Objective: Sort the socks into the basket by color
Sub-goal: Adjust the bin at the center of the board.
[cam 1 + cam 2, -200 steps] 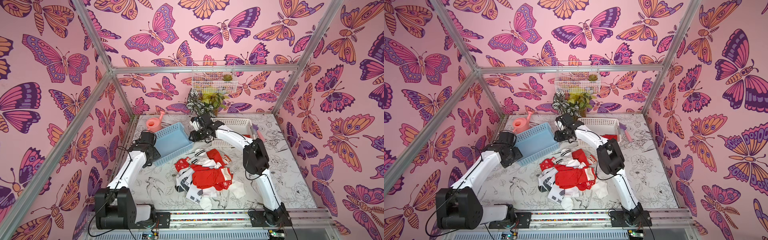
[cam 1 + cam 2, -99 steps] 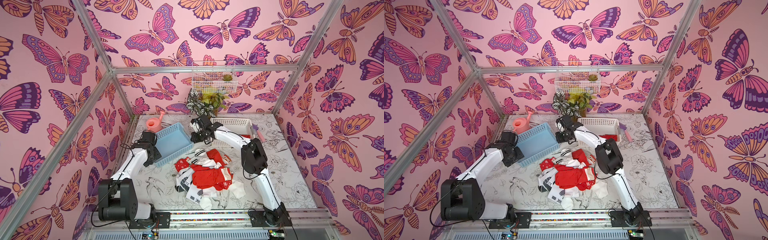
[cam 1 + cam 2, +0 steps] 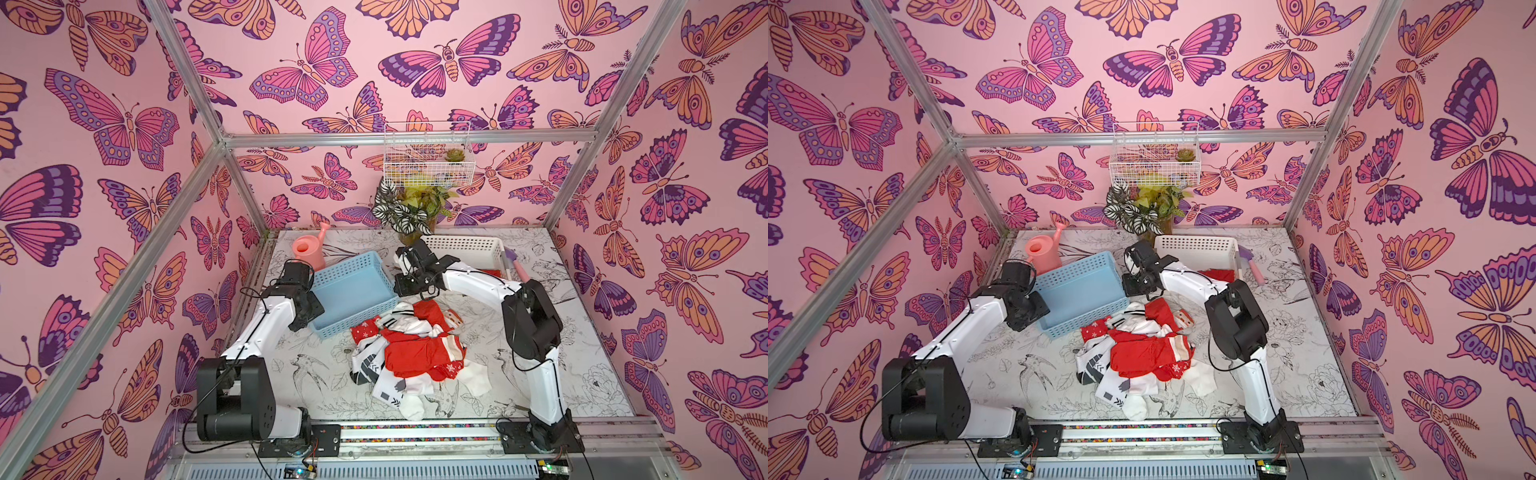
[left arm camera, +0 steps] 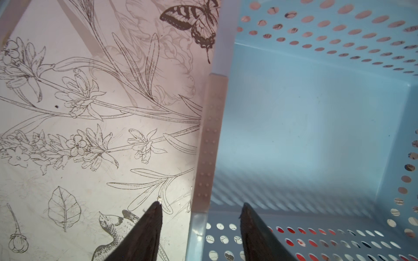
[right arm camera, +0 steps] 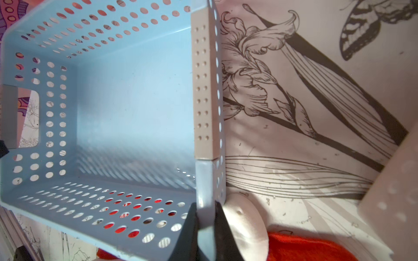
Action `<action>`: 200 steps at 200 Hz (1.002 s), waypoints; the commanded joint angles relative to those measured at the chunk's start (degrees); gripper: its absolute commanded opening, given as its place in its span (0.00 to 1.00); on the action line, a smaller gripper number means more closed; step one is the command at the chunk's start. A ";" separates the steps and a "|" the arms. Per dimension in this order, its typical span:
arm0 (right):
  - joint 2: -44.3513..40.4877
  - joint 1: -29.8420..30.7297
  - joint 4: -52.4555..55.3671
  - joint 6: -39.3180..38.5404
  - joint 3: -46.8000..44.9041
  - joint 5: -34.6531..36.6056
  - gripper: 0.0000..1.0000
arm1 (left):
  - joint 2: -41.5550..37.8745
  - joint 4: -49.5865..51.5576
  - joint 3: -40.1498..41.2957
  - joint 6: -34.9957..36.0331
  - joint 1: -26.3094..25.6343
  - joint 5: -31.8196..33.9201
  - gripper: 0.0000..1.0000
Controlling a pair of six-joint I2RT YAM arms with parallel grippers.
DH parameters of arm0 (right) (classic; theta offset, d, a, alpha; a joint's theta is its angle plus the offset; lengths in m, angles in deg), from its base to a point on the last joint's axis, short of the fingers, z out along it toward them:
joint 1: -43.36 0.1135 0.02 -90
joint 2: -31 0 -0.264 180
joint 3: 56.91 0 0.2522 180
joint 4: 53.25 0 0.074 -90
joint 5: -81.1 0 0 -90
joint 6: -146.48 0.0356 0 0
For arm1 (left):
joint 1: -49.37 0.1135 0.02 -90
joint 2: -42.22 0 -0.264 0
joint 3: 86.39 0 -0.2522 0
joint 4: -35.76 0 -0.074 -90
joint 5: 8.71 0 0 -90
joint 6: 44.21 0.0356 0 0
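While right gripper [image 5: 204, 210] clamps one blue basket [image 3: 357, 318] by its rim | left gripper [image 4: 201, 206] straddles opposite rim, jaws apart | one white basket [image 3: 465, 244] at table [image 3: 582, 374] far edge | one sock heap [image 3: 415, 357] mid-table

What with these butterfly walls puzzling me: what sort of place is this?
Probably a staged robot test cell, not a home: an aluminium frame edges butterfly-printed wall panels, and the left arm and right arm are mounted on a rail at the front of a table with piled socks.
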 commanded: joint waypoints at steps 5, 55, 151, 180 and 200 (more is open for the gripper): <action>-1.38 -0.59 3.80 5.03 -2.80 6.78 0.04 | -0.31 -0.73 -1.55 0.68 -0.87 -1.06 0.58; -1.76 -1.90 5.12 9.13 -2.57 10.05 0.04 | -2.60 -0.71 -1.66 0.36 -3.23 -0.89 0.58; -0.12 -3.19 7.62 13.01 1.61 14.25 0.04 | -4.91 -0.53 -1.73 0.44 -4.07 -0.49 0.58; 0.85 -3.19 6.48 14.76 1.77 14.01 0.04 | -5.40 -0.57 -1.15 0.06 -4.06 -0.34 0.58; 1.74 -3.18 6.46 15.60 2.51 14.14 0.04 | -5.36 -0.58 -0.73 -0.17 -4.08 -0.45 0.58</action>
